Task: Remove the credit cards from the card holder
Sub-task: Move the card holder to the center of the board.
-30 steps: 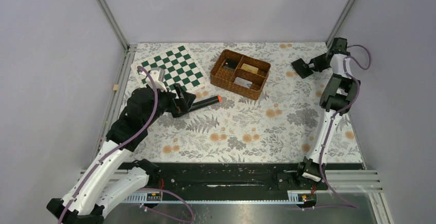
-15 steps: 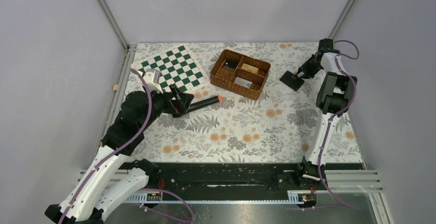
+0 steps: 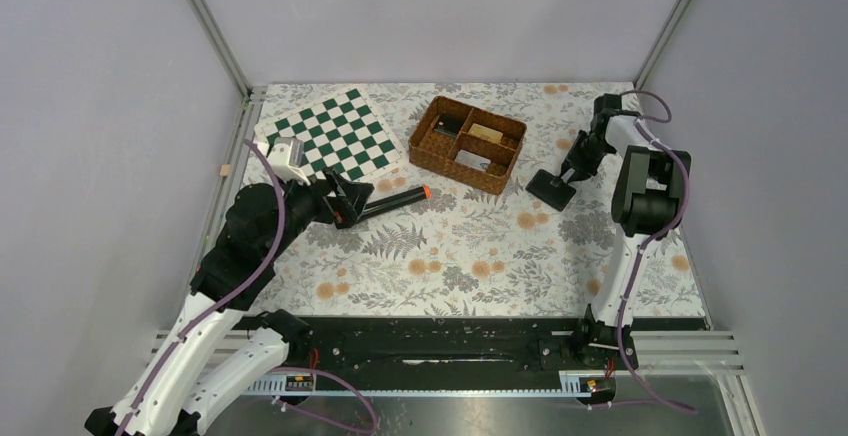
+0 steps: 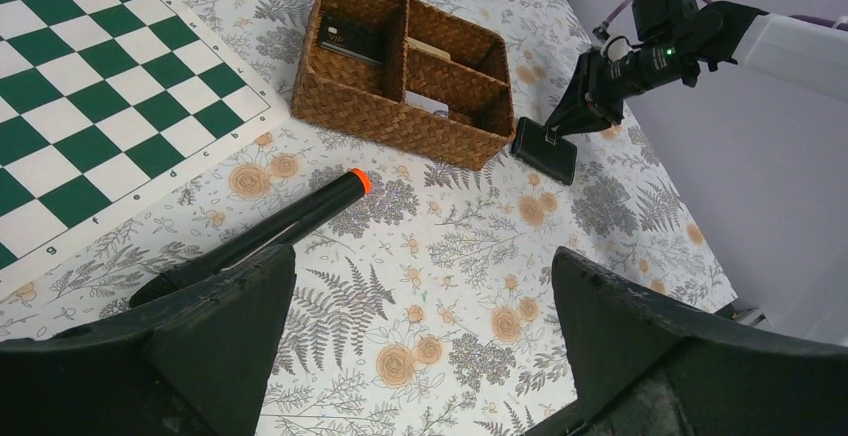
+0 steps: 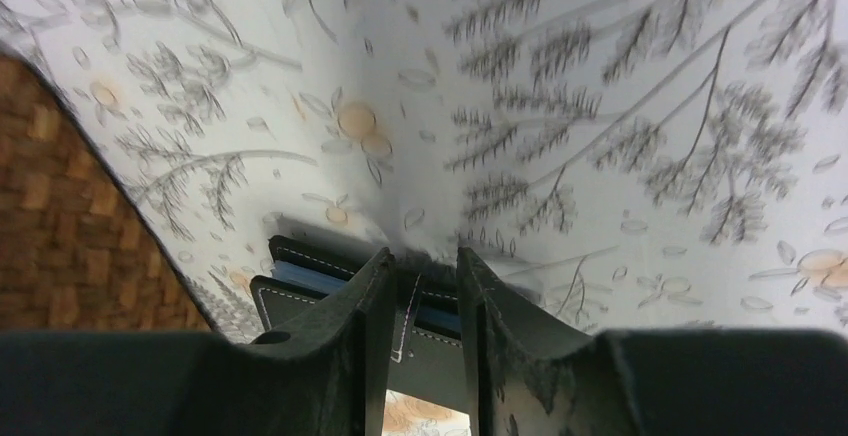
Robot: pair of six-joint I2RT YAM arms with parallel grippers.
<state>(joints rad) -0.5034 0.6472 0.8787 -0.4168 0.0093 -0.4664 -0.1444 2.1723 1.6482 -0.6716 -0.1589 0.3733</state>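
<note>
One right claw (image 5: 421, 291) pushing card holder (image 3: 551, 190) edge, basket (image 4: 390, 121) beside

Chessboard (image 3: 335, 136), wicker basket (image 3: 450, 166), orange-tipped black cylinder (image 3: 395, 199)

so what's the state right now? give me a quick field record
wallet: pushed by right gripper, just right of basket
right gripper: part open, against wallet edge
left gripper: open, holding nothing, next to cylinder
cards: none seen outside the wallet
cylinder: black, orange tip, lying on table in front of basket
basket: wicker, three compartments, small items inside, unclear what
chessboard: flat, left of basket
</note>
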